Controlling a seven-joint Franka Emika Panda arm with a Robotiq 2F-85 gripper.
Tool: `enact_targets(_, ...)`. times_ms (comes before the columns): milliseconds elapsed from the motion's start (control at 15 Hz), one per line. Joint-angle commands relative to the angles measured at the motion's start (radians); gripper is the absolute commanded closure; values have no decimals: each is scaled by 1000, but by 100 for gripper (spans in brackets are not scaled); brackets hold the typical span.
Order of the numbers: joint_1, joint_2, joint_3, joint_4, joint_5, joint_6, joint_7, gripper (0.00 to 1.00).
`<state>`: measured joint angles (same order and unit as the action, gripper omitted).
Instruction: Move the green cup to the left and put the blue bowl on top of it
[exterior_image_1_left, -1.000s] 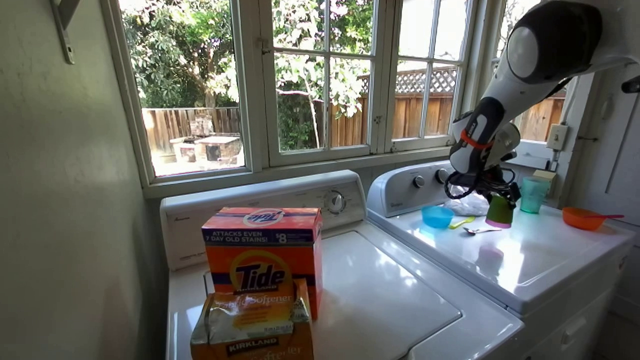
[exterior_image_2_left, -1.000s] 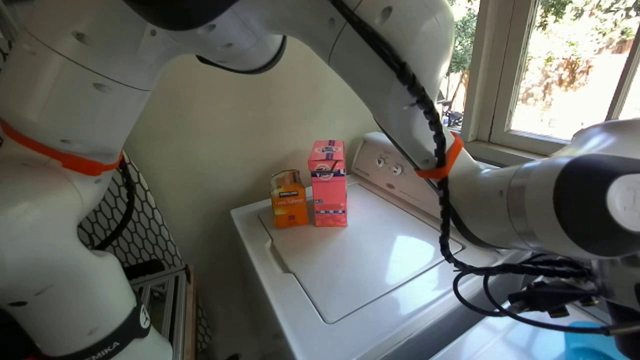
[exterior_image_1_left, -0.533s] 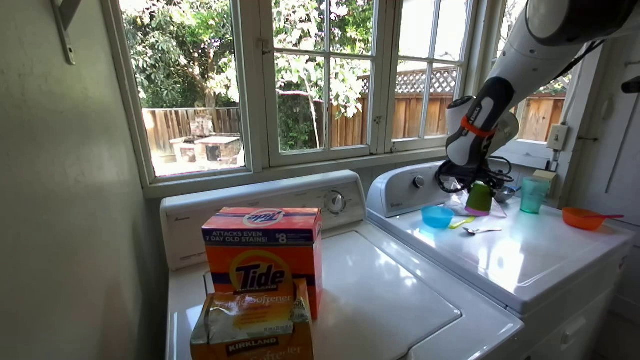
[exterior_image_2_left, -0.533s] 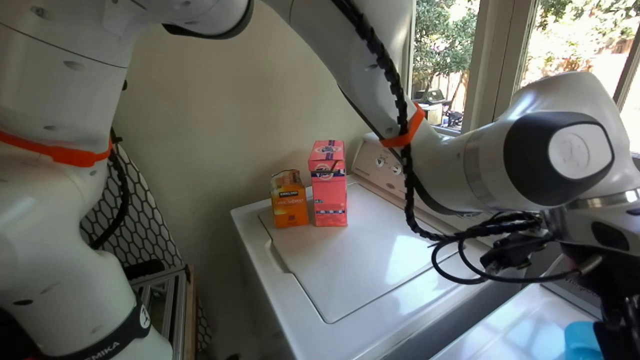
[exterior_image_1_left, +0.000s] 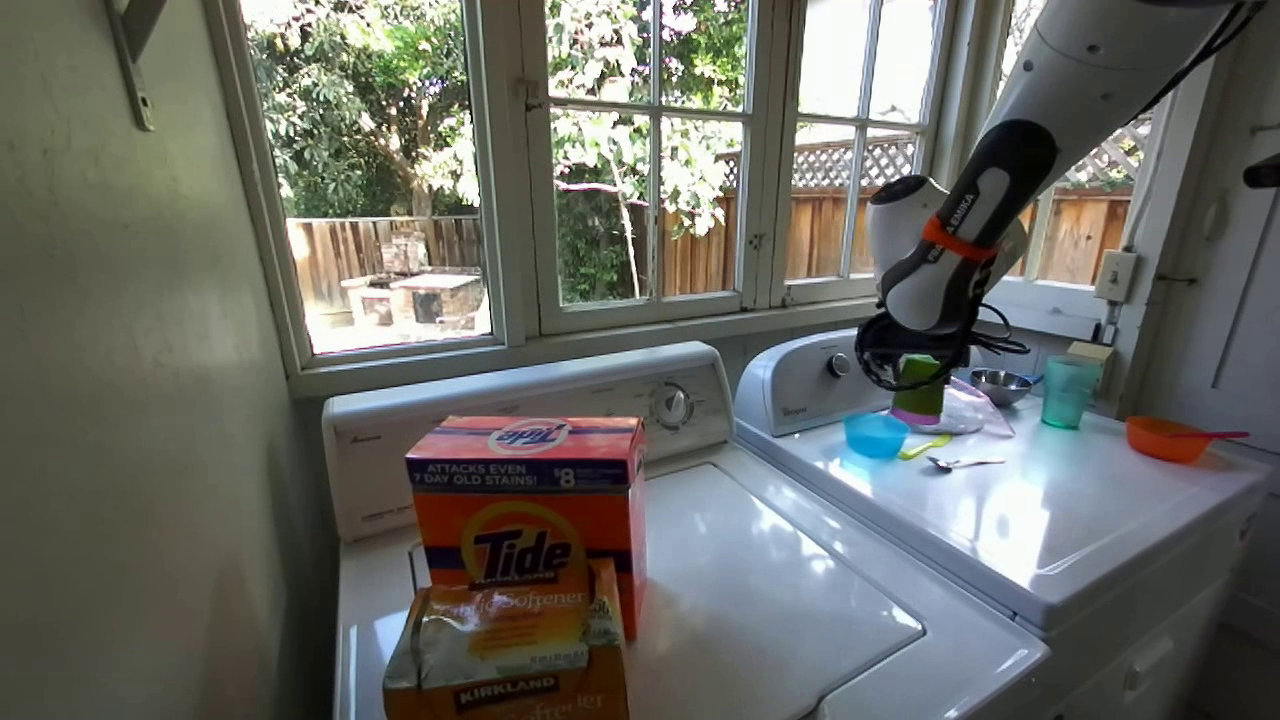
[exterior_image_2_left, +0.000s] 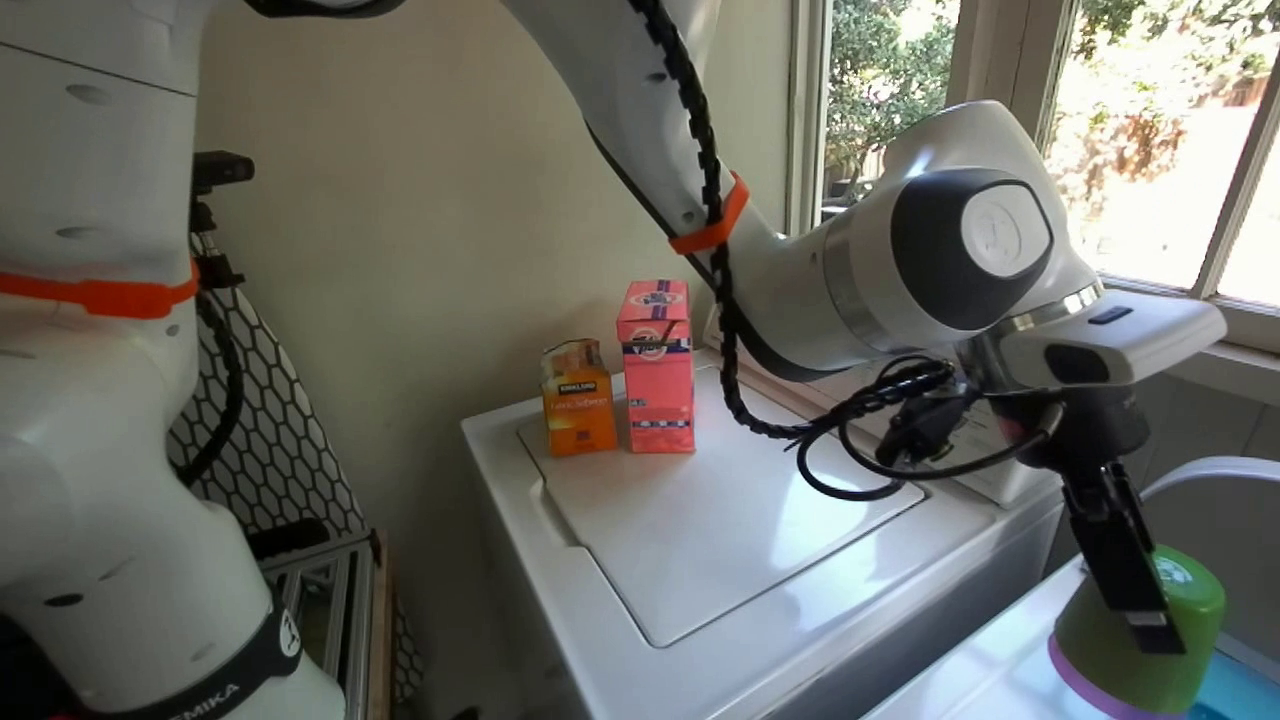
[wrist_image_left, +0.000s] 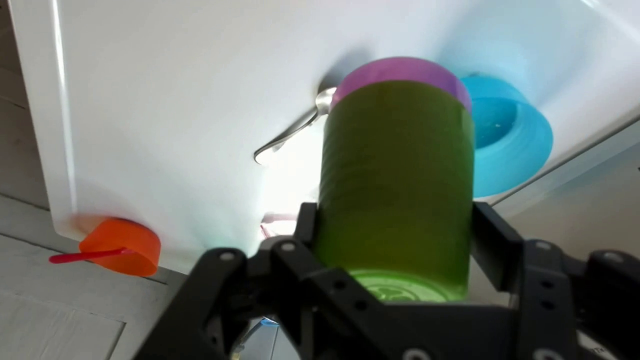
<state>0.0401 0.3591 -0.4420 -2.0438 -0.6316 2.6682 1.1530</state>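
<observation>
Green cup (wrist_image_left: 397, 172) nearer blue bowl (wrist_image_left: 517, 150)

Cup (wrist_image_left: 395, 170) in hand (wrist_image_left: 394, 214) near bowl (wrist_image_left: 517, 147)

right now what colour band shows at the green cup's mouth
A purple band, clearest in the wrist view.

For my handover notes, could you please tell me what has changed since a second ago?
In an exterior view, the green cup has moved left and slightly up in the picture, nearer the blue bowl, with the tool still gripping it; nothing was let go. A metal bowl has come into fuller view. The blue bowl, orange bowl, teal cup and metal spoon stayed put.
</observation>
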Motion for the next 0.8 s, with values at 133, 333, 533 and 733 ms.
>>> enact_targets(133,-20,-14,21,-8,-22,-5,4,25)
enact_targets(333,-10,-17,29,-7,-42,10,-6,50)
enact_targets(533,16,-32,79,-11,-73,45,-53,50)
enact_targets(733,45,-47,147,-33,-86,79,-101,50)
